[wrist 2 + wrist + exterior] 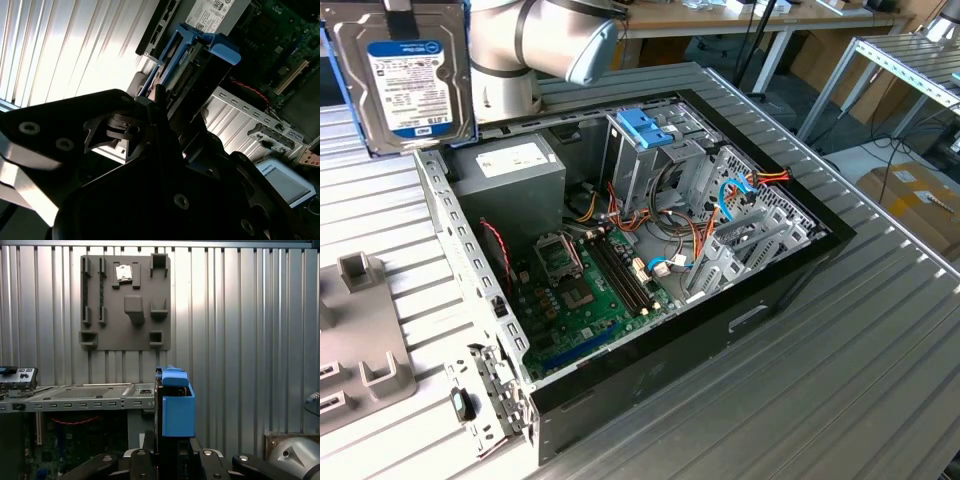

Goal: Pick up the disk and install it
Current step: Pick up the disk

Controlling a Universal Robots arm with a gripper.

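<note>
The disk (405, 80), a grey-metal drive with a pale label in a light-blue carrier rail, hangs upright in the air at the exterior view's upper left, above the back corner of the open computer case (790, 285). My gripper (400, 6) is shut on its top edge. In both wrist views the disk shows edge-on, its blue carrier (175, 407) (202, 42) sticking out from between the black fingers (145, 460) (122, 127). The metal drive cage (630, 165) with a blue bracket on top stands inside the case, to the right of the disk and lower.
The case lies open on a ribbed metal table (880, 360), with the motherboard (585, 290), power supply (510, 170) and loose cables (740, 190) inside. A grey fixture plate (360, 350) (125, 302) lies at the exterior view's left. The arm's body (550, 35) is behind the case.
</note>
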